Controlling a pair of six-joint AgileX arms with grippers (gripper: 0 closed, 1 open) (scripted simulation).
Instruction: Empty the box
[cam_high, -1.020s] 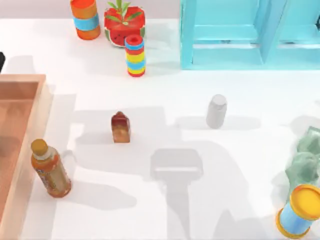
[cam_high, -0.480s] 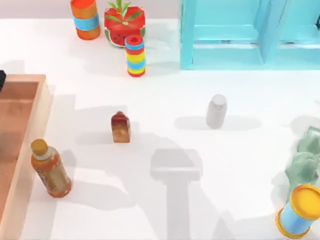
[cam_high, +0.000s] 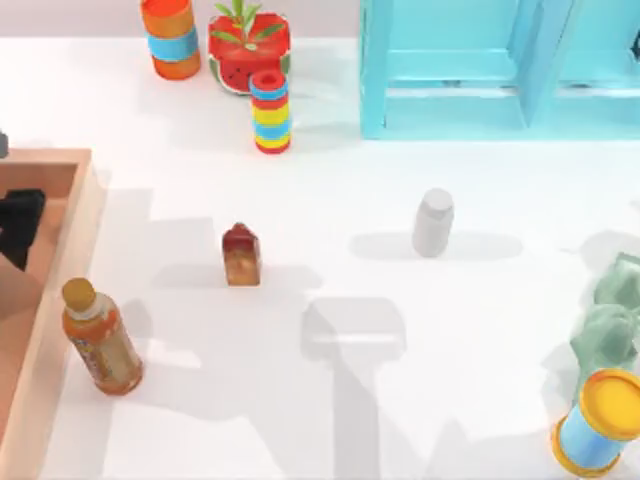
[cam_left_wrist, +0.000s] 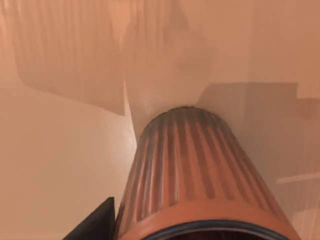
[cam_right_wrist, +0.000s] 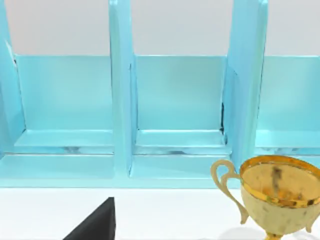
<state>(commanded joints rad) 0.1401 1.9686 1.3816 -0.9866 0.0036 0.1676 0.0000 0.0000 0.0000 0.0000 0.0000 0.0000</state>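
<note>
The box (cam_high: 82, 215) is a shallow reddish-brown wooden tray at the table's left edge. My left gripper (cam_high: 20, 226) hangs over its inside, near the right wall. In the left wrist view a ribbed orange-brown cylinder (cam_left_wrist: 192, 170) stands on the box floor (cam_left_wrist: 60, 150), right up against that gripper. An orange bottle with a yellow cap (cam_high: 100, 338) stands on the table just outside the box's right wall. A small brown bottle (cam_high: 241, 255) and a white bottle (cam_high: 433, 222) stand farther right on the table. My right arm is parked facing the turquoise shelf (cam_right_wrist: 175, 100).
The turquoise shelf unit (cam_high: 480, 70) fills the back right. An orange can (cam_high: 170, 36), a watermelon pot (cam_high: 248, 50) and a striped stack (cam_high: 270, 110) line the back. A green figure (cam_high: 610, 320) and a yellow-blue cylinder (cam_high: 600, 422) sit at the right edge. A gold trophy (cam_right_wrist: 275, 195) stands by the shelf.
My left gripper has come in from the left edge and moved toward the front, over the inside of the box. The bottles on the table have not moved.
</note>
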